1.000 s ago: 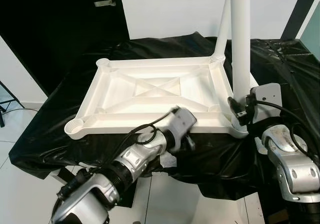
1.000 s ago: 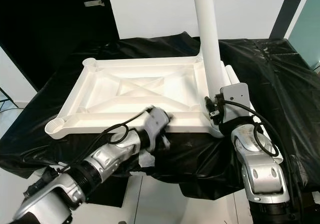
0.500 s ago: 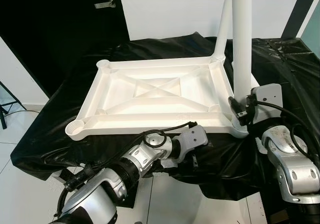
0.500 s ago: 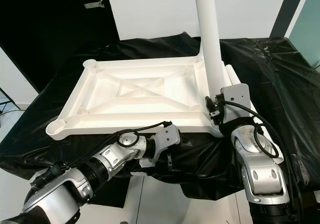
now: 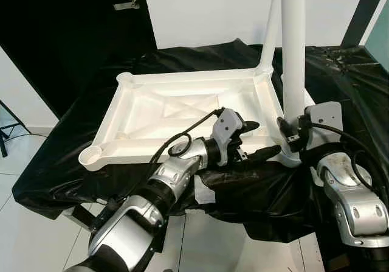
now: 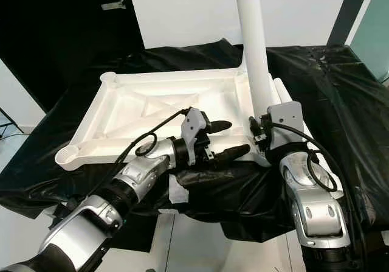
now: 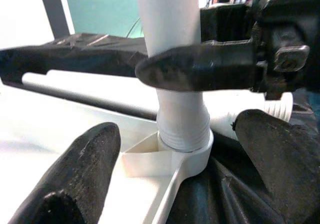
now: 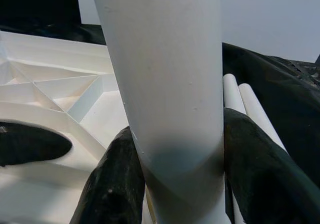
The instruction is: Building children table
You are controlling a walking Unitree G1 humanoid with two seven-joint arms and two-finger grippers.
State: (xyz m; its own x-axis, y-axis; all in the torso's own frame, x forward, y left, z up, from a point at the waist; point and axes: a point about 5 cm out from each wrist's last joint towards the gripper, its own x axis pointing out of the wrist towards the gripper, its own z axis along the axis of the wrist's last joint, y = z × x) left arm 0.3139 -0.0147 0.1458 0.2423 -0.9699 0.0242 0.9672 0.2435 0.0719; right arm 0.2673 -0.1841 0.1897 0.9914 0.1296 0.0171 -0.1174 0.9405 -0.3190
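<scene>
The white table top (image 5: 110, 126) lies upside down on a black-draped surface. One white leg (image 5: 271, 28) stands in its far right corner. A second leg (image 5: 294, 53) stands upright in the near right corner socket (image 7: 182, 134). My right gripper (image 8: 175, 174) is shut on this leg just above the socket, a finger (image 8: 112, 184) on each side. My left gripper (image 5: 262, 138) is open over the near rim, its fingertips (image 6: 226, 125) pointing at the leg's base and a short way off from it.
Two spare white legs (image 8: 245, 108) lie on the black cloth (image 5: 340, 83) to the right of the table top. The near left socket (image 5: 92, 156) and the far left socket (image 5: 126, 77) hold nothing. A dark door (image 5: 73, 28) stands behind on the left.
My left arm has risen from below the table's front edge, and its gripper now sits open over the near right rim, facing the leg. The right gripper has kept its hold.
</scene>
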